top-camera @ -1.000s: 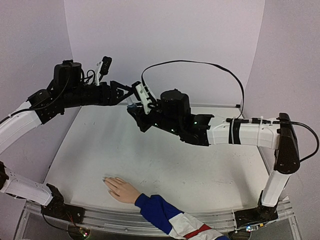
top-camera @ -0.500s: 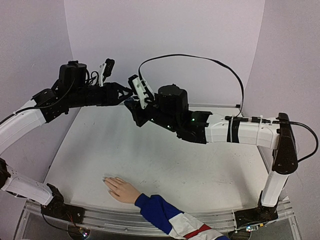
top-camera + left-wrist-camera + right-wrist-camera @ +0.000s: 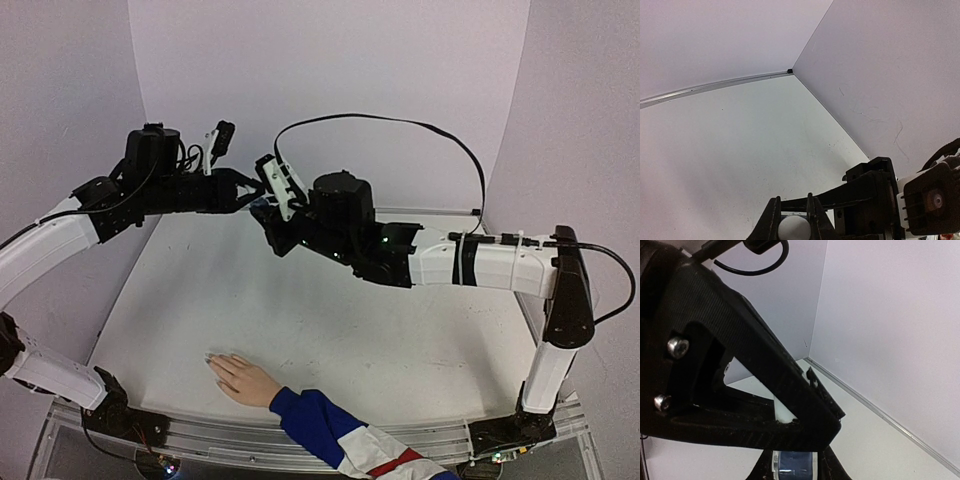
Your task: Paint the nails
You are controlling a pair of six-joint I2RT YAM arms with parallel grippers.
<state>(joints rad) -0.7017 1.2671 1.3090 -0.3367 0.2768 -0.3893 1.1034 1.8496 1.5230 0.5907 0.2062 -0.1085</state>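
Note:
High over the far side of the table, my two grippers meet on a small blue bottle [image 3: 796,462]. The right gripper [image 3: 795,474] is shut on the bottle's blue body. The left gripper [image 3: 793,209] is shut on its white cap [image 3: 794,228], and its black fingers [image 3: 790,390] cross the right wrist view. In the top view the left gripper [image 3: 252,198] and right gripper [image 3: 264,212] touch tip to tip, hiding most of the bottle. The pale hand [image 3: 243,379] with its blue, white and red sleeve [image 3: 345,437] lies flat at the near edge; its nails [image 3: 212,362] are too small to make out.
Lilac walls [image 3: 330,90] close the white table [image 3: 330,330] at the back and sides, with a metal strip along the far corner [image 3: 715,86]. The right arm's black cable [image 3: 400,122] loops above it. The right arm's white link [image 3: 490,265] stretches across the right half.
The left gripper has come in from the left and shut on the bottle's cap. The right arm has shifted slightly up and left, still holding the bottle. The hand has not moved.

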